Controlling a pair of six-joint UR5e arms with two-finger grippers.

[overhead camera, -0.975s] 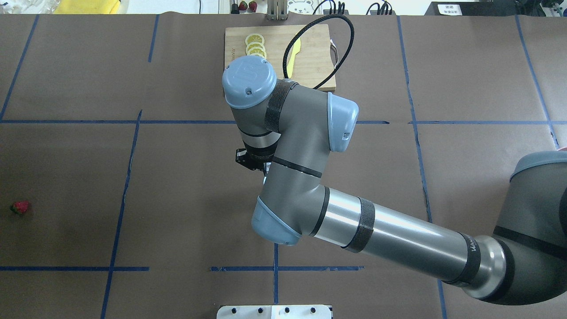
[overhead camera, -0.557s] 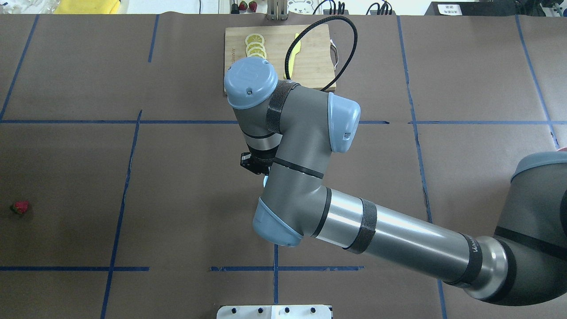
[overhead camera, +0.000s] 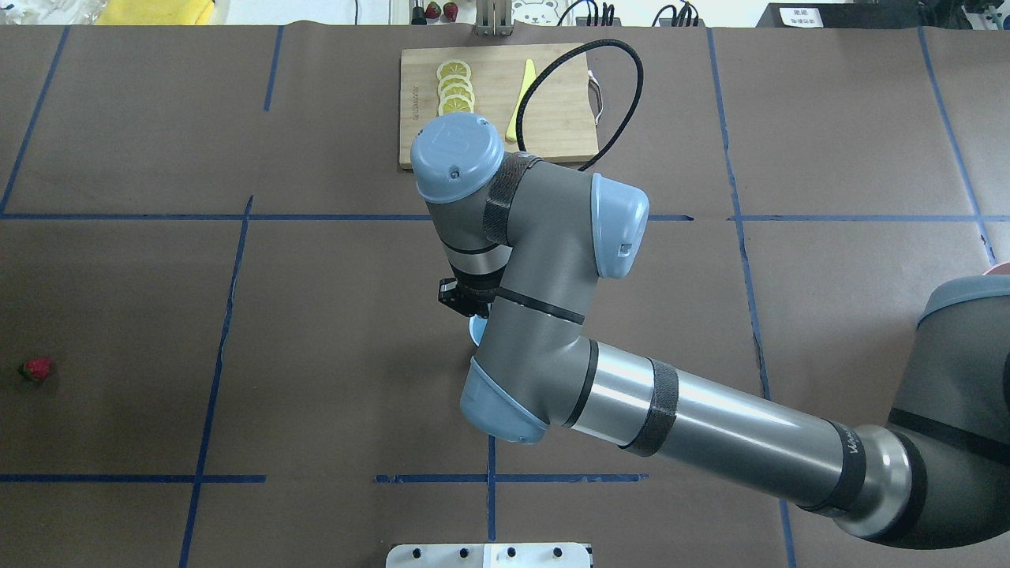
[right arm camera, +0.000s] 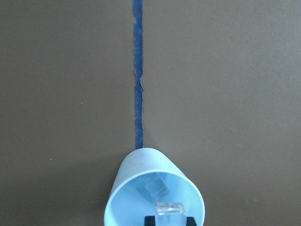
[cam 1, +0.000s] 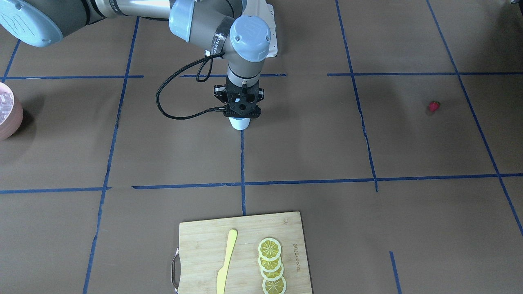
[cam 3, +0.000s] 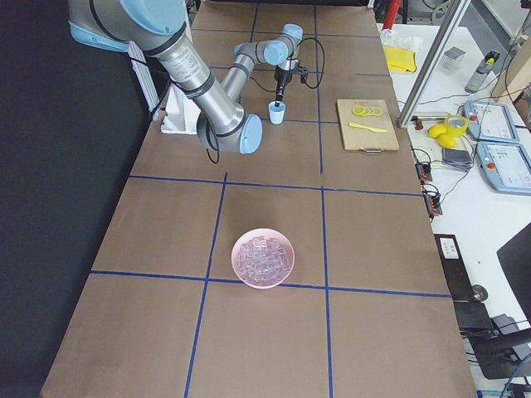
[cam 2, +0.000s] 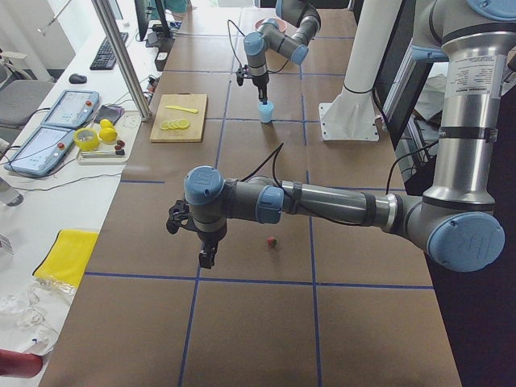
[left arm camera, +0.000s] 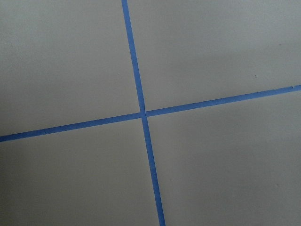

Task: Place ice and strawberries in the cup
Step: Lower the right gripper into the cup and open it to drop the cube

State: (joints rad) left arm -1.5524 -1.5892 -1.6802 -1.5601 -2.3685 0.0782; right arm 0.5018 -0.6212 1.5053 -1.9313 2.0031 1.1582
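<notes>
- Right pincer (cam 1: 240, 115) hangs upright straight over the cup (right arm camera: 136, 165), its tips at the mouth
- Its jaws are narrowed onto a clear ice cube (right arm camera: 169, 208), which sits between the dark tips just above the rim
- Under that, a second cube (right arm camera: 155, 187) lies on the cup's floor
- Well off to this pincer's right stands a pink bowl (cam 3: 236, 255) with a heap of ice cubes (cam 3: 264, 259) in it
- Beyond the pincer, away from the robot, a cutting board (cam 1: 200, 245) carries lemon slices (cam 1: 270, 261) and a yellow knife (cam 1: 226, 261)
- Left pincer (cam 2: 207, 256) points down over bare table; I cannot tell how wide it stands
- The strawberry (cam 2: 273, 240) lies on the table near it, untouched
</notes>
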